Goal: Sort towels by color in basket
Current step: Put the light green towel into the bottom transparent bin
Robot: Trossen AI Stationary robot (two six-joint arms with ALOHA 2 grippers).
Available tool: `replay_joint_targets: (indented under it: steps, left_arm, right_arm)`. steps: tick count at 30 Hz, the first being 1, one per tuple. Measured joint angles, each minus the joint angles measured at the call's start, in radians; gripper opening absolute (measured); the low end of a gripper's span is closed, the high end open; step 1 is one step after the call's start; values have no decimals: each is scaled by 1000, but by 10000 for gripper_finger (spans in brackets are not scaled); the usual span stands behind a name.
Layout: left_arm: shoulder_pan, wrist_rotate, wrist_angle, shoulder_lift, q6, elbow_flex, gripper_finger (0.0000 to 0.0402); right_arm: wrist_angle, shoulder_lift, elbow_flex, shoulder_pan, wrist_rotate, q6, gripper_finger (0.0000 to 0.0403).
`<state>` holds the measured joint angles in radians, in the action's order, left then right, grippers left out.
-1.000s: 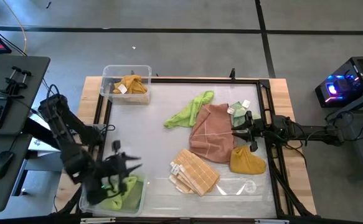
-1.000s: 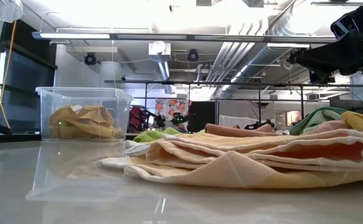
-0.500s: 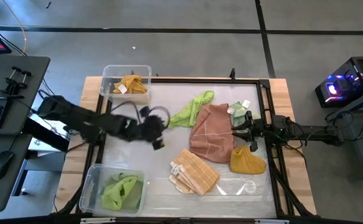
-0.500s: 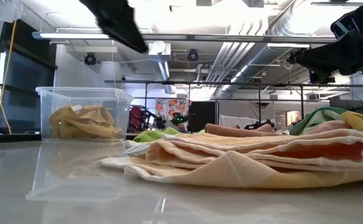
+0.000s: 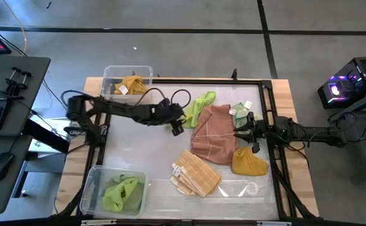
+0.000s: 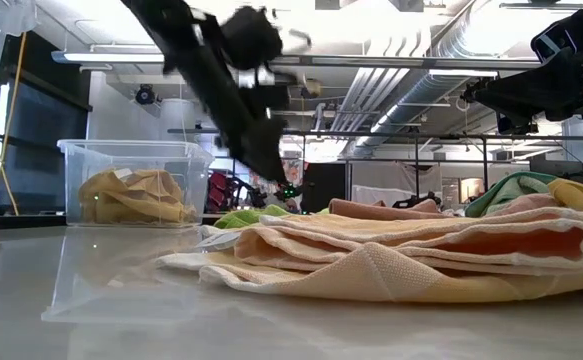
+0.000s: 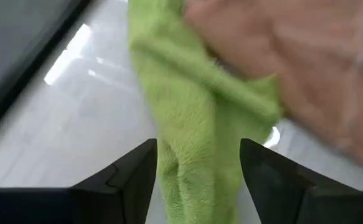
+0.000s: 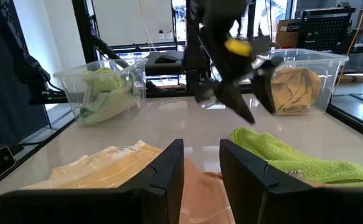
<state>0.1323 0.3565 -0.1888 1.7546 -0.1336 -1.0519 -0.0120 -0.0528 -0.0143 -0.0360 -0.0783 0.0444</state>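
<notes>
- since a second ago left arm has swung from the near-left bin across to the table middle; left gripper now sits over the end of the lime green towel, fingers spread apart, nothing held, towel lying between them in the left wrist view.
- near-left clear bin holds a bunched lime green cloth.
- far-left clear bin holds a mustard yellow cloth with a white tag.
- lime green towel lies on the table just left of the pink-brown towel, its far end touching or tucked under that towel's edge.
- tan checked towel lies folded at the near side of the pink-brown towel, touching it; it fills the foreground in the low view.
- small sage green cloth with white tags sits at the pink-brown towel's right edge.
- mustard yellow towel lies bunched on the table near the right edge, beside the pink-brown one.
- right gripper waits at the table's right side over the pink-brown towel's edge, fingers parted a little, nothing held.
</notes>
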Motion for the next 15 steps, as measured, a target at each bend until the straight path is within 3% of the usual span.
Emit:
replay_joint_targets:
  steps: [3, 9, 15]
  left_arm:
    - [28, -74, 39, 80, 50, 0, 212]
    - [45, -78, 110, 187, 58, -1, 171]
    - [21, -79, 115, 197, 94, -4, 61]
  right_arm:
    - [0, 0, 0, 0, 0, 0, 98]
    - [0, 0, 0, 0, 0, 0, 98]
    - [0, 0, 0, 0, 0, 0, 98]
